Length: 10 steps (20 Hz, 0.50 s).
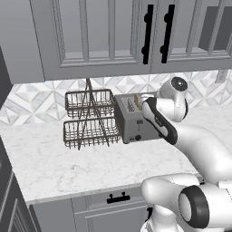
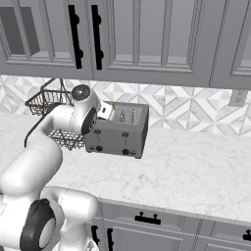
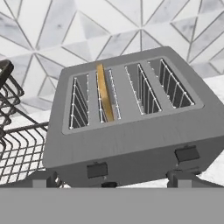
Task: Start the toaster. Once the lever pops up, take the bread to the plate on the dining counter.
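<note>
I'm looking at grey upper cabinets (image 1: 99,36) with black handles (image 1: 147,34); geometric tiled backsplash (image 2: 186,105); white marble surface (image 2: 196,166); grey drawers (image 1: 113,206) below; wall outlet (image 2: 238,98).

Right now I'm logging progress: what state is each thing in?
toaster: upright on the counter, both levers up, not started.
bread: on edge in the second slot from the left.
gripper: open, above the toaster's front, holding nothing.
wire basket rack: beside the toaster, both tiers empty.
</note>
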{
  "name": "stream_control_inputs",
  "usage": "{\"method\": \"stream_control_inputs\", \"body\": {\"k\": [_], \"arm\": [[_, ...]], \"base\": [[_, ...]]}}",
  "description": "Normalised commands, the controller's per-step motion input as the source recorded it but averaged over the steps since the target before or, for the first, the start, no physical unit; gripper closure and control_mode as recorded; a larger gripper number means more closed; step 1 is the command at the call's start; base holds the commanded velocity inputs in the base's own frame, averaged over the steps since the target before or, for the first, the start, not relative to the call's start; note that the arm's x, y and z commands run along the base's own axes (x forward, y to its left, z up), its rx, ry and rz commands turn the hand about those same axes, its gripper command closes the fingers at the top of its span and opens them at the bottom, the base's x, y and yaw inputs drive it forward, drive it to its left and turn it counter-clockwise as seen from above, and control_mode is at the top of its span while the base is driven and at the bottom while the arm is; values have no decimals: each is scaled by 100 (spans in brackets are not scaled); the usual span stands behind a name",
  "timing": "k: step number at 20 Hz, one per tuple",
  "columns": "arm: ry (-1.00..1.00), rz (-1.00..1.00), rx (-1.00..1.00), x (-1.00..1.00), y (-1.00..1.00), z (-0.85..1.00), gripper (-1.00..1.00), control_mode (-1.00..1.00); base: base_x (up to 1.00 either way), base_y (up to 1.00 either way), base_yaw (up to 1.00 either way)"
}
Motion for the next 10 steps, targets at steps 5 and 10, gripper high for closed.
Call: {"method": "stream_control_inputs", "body": {"k": [5,10], "arm": [[2,4,-4,29,5,-28,-100,-100],[0,3,-8,21,5,-27,-100,-100]], "base": [[0,0,0],[0,0,0]]}}
